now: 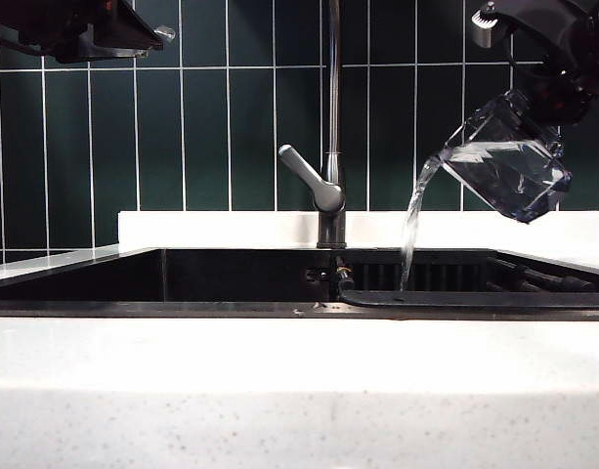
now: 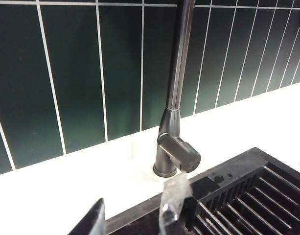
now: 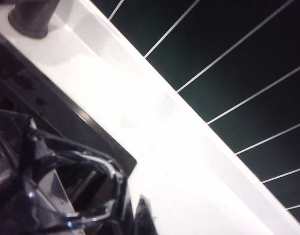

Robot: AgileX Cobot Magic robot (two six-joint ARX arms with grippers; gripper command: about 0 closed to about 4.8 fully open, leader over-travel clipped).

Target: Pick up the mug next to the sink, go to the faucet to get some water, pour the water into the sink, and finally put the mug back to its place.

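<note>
The clear faceted mug [image 1: 509, 161] hangs tilted at the upper right above the sink [image 1: 84, 278]. My right gripper [image 1: 543, 98] is shut on its handle, and a stream of water [image 1: 413, 220] runs from its lip down into the basin. In the right wrist view the mug [image 3: 66, 191] fills the space at my right gripper [image 3: 115, 215]; one dark fingertip [image 3: 140, 215] shows beside it. The faucet [image 1: 331, 117] stands in the middle, its grey lever [image 1: 309, 176] angled left. My left gripper [image 1: 148, 39] hovers high at the far left, partly closed and empty [image 2: 132, 215], facing the faucet [image 2: 176, 98].
A ribbed dark rack [image 1: 455, 269] lies in the right half of the sink, under the falling water, and shows as the rack [image 2: 247, 200] in the left wrist view. White speckled counter [image 1: 299, 391] runs along the front. Dark green tiles [image 1: 201, 127] form the back wall.
</note>
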